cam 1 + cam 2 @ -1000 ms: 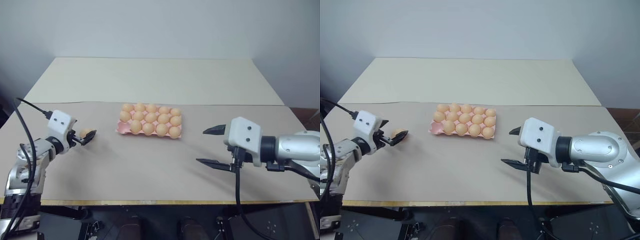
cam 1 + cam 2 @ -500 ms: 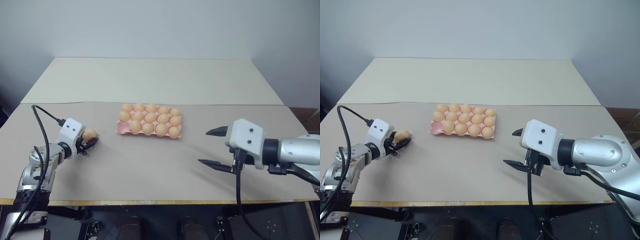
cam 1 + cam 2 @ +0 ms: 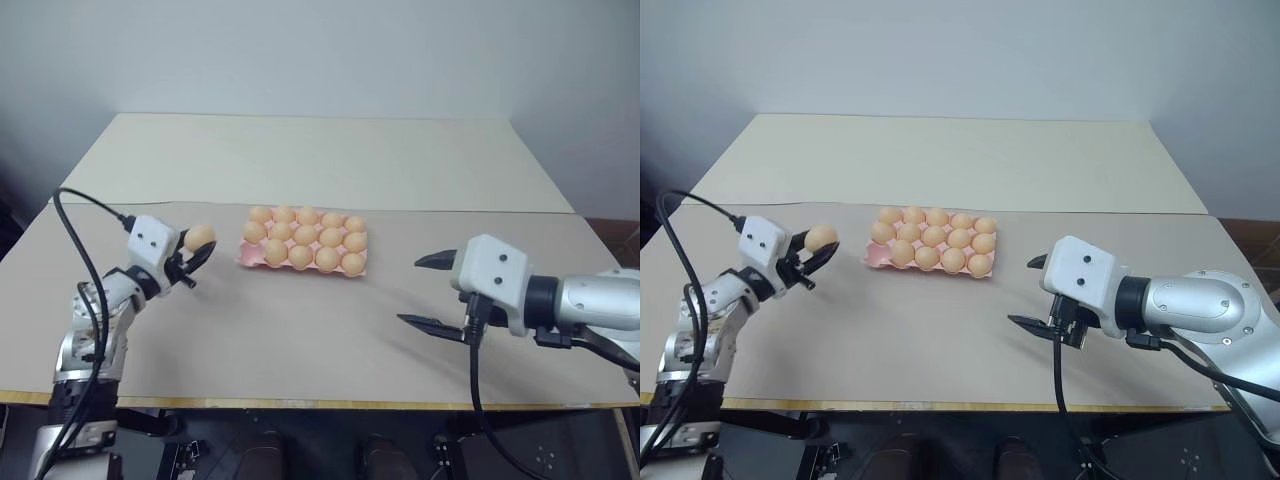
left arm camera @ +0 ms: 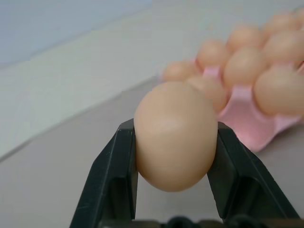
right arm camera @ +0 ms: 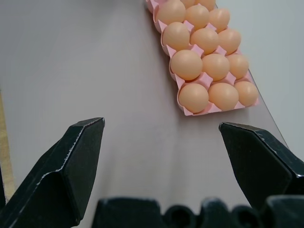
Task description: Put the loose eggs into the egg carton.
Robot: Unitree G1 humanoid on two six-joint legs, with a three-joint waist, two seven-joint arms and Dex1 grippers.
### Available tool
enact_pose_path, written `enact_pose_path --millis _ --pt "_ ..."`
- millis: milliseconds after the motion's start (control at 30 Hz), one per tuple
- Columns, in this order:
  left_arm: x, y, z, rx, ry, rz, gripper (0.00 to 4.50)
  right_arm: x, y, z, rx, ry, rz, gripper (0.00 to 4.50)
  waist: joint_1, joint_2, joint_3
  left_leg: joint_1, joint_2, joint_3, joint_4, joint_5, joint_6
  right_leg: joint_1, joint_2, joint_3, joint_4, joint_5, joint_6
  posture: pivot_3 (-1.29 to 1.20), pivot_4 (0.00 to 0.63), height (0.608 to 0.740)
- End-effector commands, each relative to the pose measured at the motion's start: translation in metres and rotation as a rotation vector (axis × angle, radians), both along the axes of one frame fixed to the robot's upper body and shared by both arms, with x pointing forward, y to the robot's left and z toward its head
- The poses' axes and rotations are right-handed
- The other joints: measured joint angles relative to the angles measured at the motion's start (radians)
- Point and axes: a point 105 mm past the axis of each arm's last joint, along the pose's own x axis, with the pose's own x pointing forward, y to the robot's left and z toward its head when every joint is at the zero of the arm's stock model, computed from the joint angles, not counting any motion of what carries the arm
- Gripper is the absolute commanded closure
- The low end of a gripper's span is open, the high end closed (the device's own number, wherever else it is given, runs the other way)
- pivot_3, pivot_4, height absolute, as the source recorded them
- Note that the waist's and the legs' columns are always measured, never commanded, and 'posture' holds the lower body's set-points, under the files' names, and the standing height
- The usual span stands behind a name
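1. Left gripper (image 3: 197, 252) is clamped on one loose egg (image 3: 199, 237), lifted off the desk (image 3: 300, 330) and just left of the egg carton (image 3: 243, 258). We see the two fingers (image 4: 111, 180) pinching the egg across its sides, low on the shell.
2. Handling, as we judge it: light, rigid, smooth, brittle shell. Side grip across the widest part is right; squeeze lightly, since it can slip or crack.
3. Egg carton sits mid-desk, nearly full. We can't pick out the free cup from here; the corner nearest the held egg looks like the candidate.
4. Right gripper (image 3: 432, 292) hovers over the desk right of the carton, jaws wide apart, holding nothing.
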Motion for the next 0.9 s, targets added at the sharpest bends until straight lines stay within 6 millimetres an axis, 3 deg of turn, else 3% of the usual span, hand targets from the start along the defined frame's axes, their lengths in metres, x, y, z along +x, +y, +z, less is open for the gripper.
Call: enact_pose_path --millis 33,267,400,700,900 --pt "0.003 -0.021 0.019 0.000 -0.090 -0.092 2.81 -0.003 0.002 0.008 -0.003 -0.050 -0.003 0.00 0.000 0.000 0.000 0.000 0.000 0.000 0.000 0.000 0.000 0.000 0.000 0.000 0.000 0.000 0.000 0.00 0.150 0.740" --pt "0.016 -0.048 0.008 0.009 -0.078 -0.187 2.81 -0.005 -0.002 0.008 -0.006 -0.059 -0.042 0.00 -0.002 0.000 0.000 0.000 0.000 0.000 0.000 0.000 0.000 0.000 0.001 0.000 0.000 0.000 0.000 0.00 0.150 0.740" --pt "0.024 -0.050 0.000 0.023 -0.057 -0.189 2.81 -0.007 -0.004 0.008 -0.007 -0.061 -0.060 0.00 -0.002 0.000 0.000 0.000 0.000 0.000 0.000 0.000 0.000 0.000 0.001 0.000 0.000 0.000 0.000 0.00 0.150 0.740" --pt "0.024 -0.051 -0.001 0.042 -0.071 -0.204 0.01 -0.009 -0.006 0.007 -0.006 -0.055 -0.075 0.00 -0.001 0.000 0.000 -0.001 0.000 0.000 0.000 0.000 0.000 0.000 0.001 0.000 0.000 0.000 0.000 0.00 0.150 0.740" --pt "0.017 -0.050 -0.002 0.034 -0.076 -0.218 0.01 -0.008 -0.006 0.006 -0.006 -0.054 -0.073 0.00 -0.002 0.000 0.000 0.000 0.000 0.000 0.001 0.000 0.000 0.000 0.001 0.000 0.000 0.000 0.000 0.00 0.150 0.740"
